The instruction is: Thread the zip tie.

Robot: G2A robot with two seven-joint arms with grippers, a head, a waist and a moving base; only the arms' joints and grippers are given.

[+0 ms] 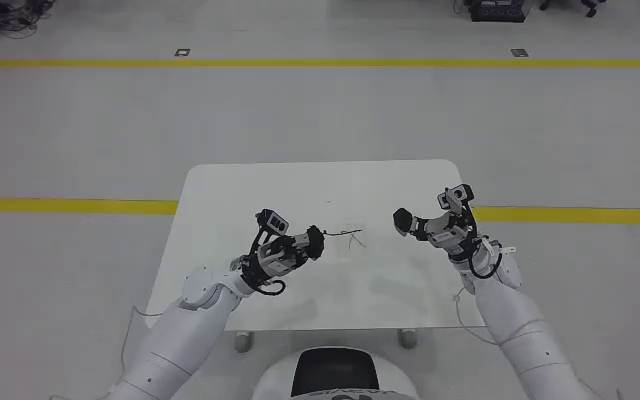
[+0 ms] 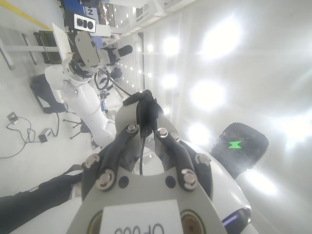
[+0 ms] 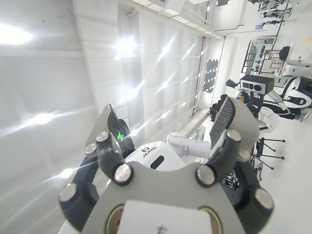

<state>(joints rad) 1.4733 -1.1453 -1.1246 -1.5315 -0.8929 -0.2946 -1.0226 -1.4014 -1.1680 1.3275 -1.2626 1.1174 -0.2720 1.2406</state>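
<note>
The left pincer [image 2: 145, 108] is clenched on the thin black plastic zip tie [image 1: 338, 233], lifted over the middle of the white bench [image 1: 300, 180]; its loose end pokes toward the right pincer [image 3: 169, 110], probably for threading; that pincer is spread wide with nothing in it, near the bench's right edge, apart from the tie.

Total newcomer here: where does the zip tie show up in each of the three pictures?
Top view: the zip tie, a thin black strand, sticks out of the left pincer toward the right pincer.
Left wrist view: the zip tie runs through the shut left pincer.
Right wrist view: too small to tell, far beyond the open right pincer.
Shared landmark: the right pincer, far off in the left wrist view too.
</note>
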